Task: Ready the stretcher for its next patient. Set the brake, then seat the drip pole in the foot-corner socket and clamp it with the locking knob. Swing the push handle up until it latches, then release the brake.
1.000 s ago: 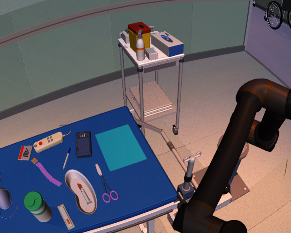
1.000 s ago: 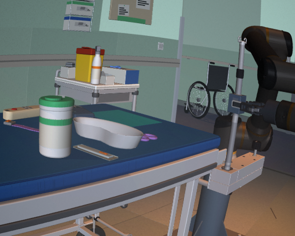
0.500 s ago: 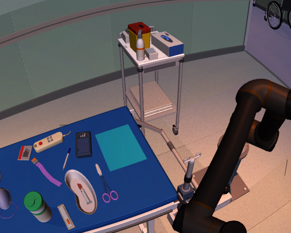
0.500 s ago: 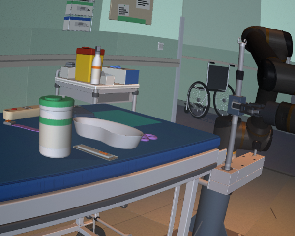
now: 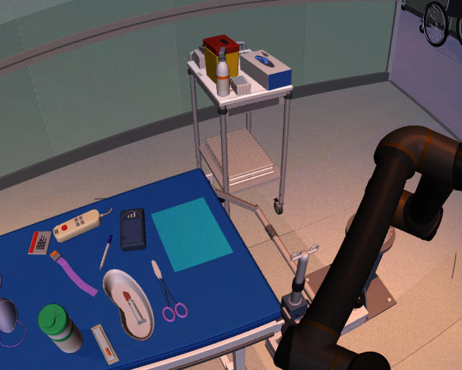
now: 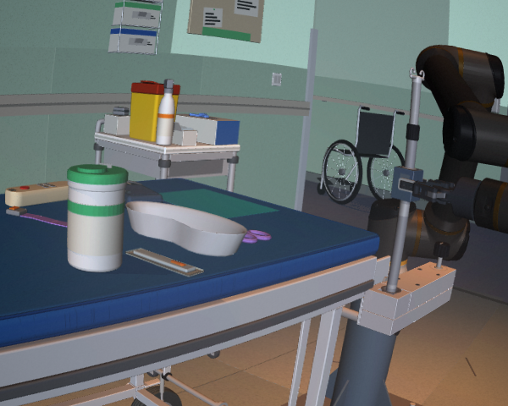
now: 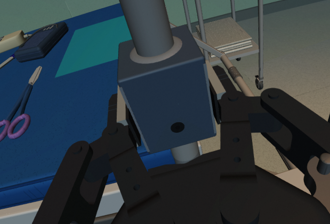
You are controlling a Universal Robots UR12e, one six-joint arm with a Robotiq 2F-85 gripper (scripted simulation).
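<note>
The drip pole (image 6: 404,183) stands upright at the stretcher's foot corner, its lower end in the white socket block (image 6: 405,297). A blue-grey grip block (image 7: 165,93) sits on the pole at mid height, and my gripper (image 7: 173,109) is closed on this block from the side. The pole's hooked top (image 5: 305,253) rises above my gripper. A small black locking knob (image 6: 440,250) stands on the socket block's far end. The push handle (image 5: 273,235) slopes down off the foot end of the stretcher (image 5: 116,271). The brake is out of sight.
A steel trolley (image 5: 239,119) with a sharps bin, bottle and boxes stands behind the stretcher's foot end. The mattress carries a kidney dish (image 5: 130,304), scissors (image 5: 168,292), a canister (image 5: 60,328) and other small items. A wheelchair (image 6: 364,155) stands by the far wall.
</note>
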